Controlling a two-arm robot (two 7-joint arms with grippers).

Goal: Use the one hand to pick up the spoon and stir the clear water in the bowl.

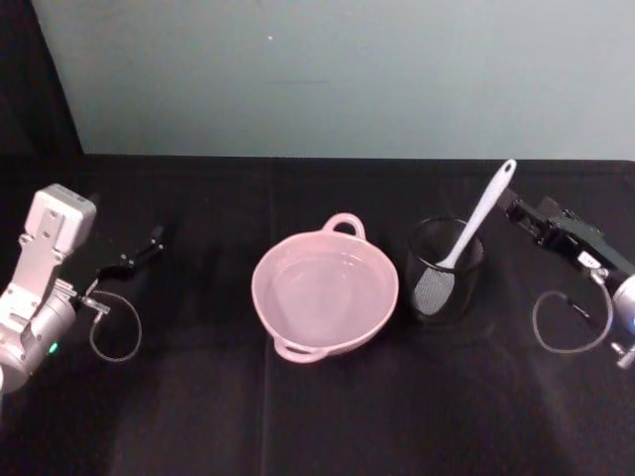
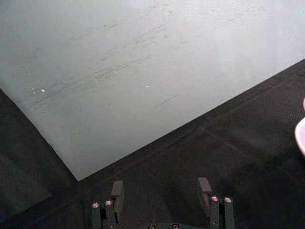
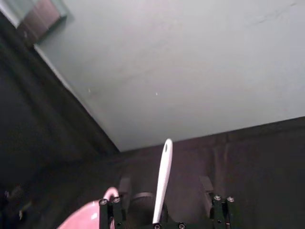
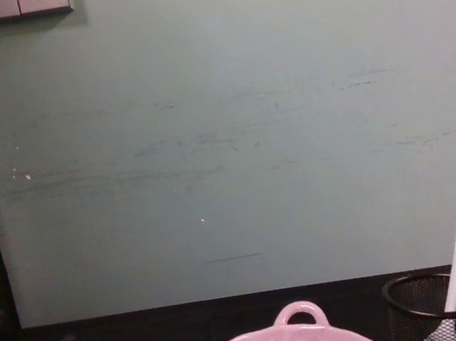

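The spoon [image 1: 474, 226] stands in a black wire-mesh cup [image 1: 444, 269], paddle head down and handle leaning up and away to the right, which leaves its holed end exposed above the rim for a side grasp. The cup sits just beside the pink bowl [image 1: 324, 291] on the bowl's right, on the black-covered bench [image 1: 317, 416]; the short gap suggests a brief carry from cup to bowl. The clear water [image 1: 322, 288] shows as a faint shine inside the bowl, undisturbed. The right hand [image 1: 526, 216] is positioned near the tip of the handle, not yet touching it; in the right wrist view its fingers [image 3: 206, 185] are spread with the handle lined up between them, consistent with an approach to grasp. The left hand [image 1: 139, 250] rests low at the left of the bench, well apart from the bowl, fingers likewise spread and holding nothing. Judged stage: pickup not yet made; stirring not begun.
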